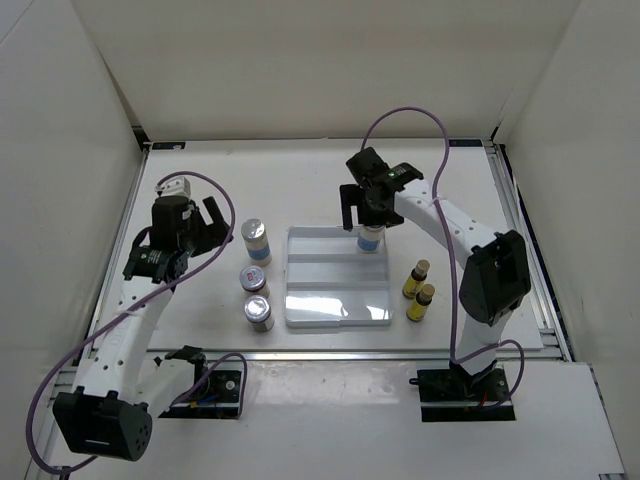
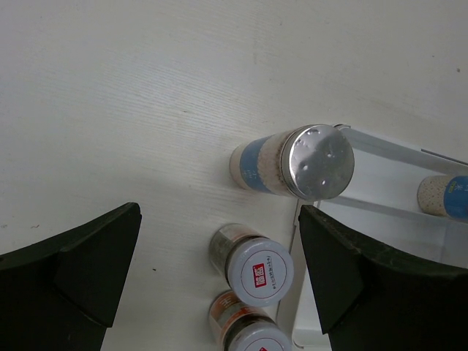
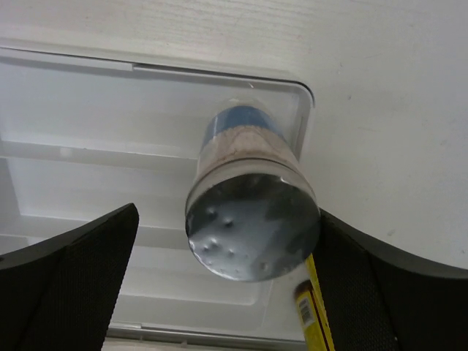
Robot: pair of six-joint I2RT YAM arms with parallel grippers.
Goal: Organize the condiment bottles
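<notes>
The right hand is hanging over the white three-row plastic tray with its jaws spread wide. One tall white silver-capped bottle with a blue label is standing between them, but it isn't being squeezed. There's a clear gap on one side, and the other finger is sitting just beside the cap. That bottle is standing upright in the far right corner of the tray's far row, long axis vertical, dimpled cap pointing straight up at the wrist camera. From above, the hand is covering most of its top.

The left hand is hovering open too, holding nothing, above the white worktop just left of the tray. Under it, the second tall white silver-capped bottle is standing upright close to the tray's left edge. A short brownish silver-lidded jar and a second short brownish jar are lining up nearer than it, both cap-up as well. The second jar is getting cut off by the bottom of the left wrist view, and the red print on the lids is too small to read.

Two tiny yellow tan-capped bottles are standing upright side by side on the worktop right of the tray. The right wrist view is only catching a sliver of one.
</notes>
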